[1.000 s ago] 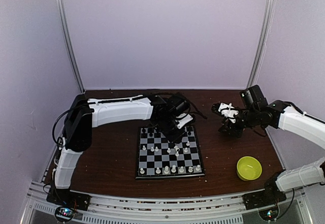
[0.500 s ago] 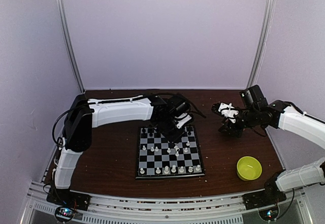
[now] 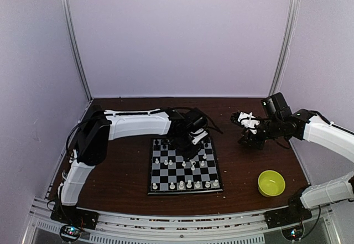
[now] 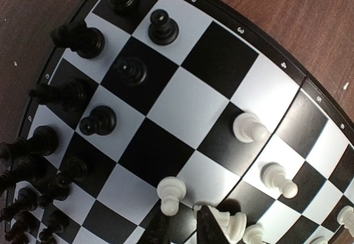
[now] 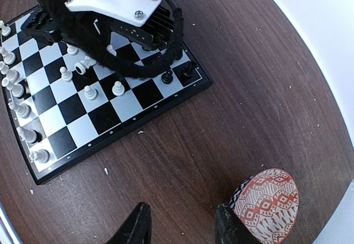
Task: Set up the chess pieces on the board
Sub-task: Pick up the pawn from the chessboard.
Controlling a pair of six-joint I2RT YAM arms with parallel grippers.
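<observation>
The dark brown wooden surface (image 3: 121, 166) and the things on it lie as they did a second ago; only the left arm (image 3: 133, 123) has changed, its elbow swung a little toward the right; the left gripper (image 4: 185, 227) remains low over the far half of the board (image 3: 185, 191). Its jaws have narrowed in that second and are now close together, with a white pawn (image 4: 171, 190) just at their tips. The wrist view cuts the fingers off at the frame edge, so I cannot tell if they already pinch this pawn or only stand beside it. I judge that a pick is beginning, so the set-up is partly done.

The right gripper (image 5: 182, 224) hangs well apart from the board, its jaws wide and holding nothing, just beside a red-patterned bowl (image 5: 265, 205).

The board is flat and glossy, with black and pale squares inside a black rim that carries small numerals; the yellow-green bowl (image 3: 271, 183) is round and smooth. The chess pieces (image 3: 182, 185) are tiny moulded plastic. The white back row stands along the near edge, white pawns straggle across the middle, and the black pieces (image 4: 74, 36) crowd the far rows.
</observation>
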